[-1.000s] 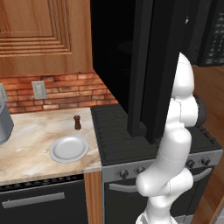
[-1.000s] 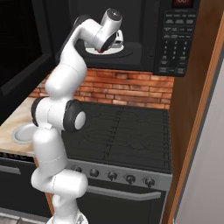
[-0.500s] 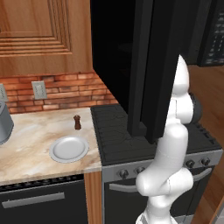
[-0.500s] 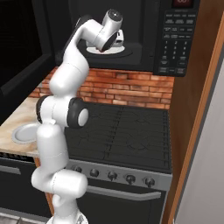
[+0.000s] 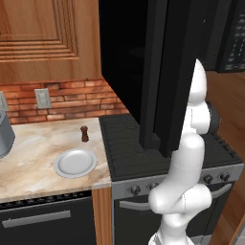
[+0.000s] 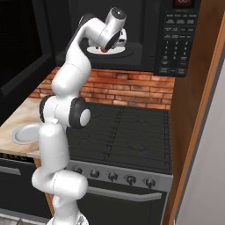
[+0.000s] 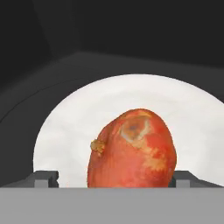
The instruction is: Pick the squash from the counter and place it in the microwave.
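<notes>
The squash, an orange-red lump, rests on a white plate inside the microwave. My gripper reaches into the microwave cavity and straddles the squash. Its fingertips stand spread wide, the left one clear of the squash and the right one close beside it. From the right base view the gripper hangs just over the plate, with a red speck of squash under it. The counter lies to the left, below.
The open microwave door hangs tall and black in front of the arm. A black stove sits under the microwave. A grey plate and a brown pepper mill stand on the counter, and a brick wall runs behind.
The fingers have opened and let go of the squash, which now lies on the white plate. The arm has hardly moved.
</notes>
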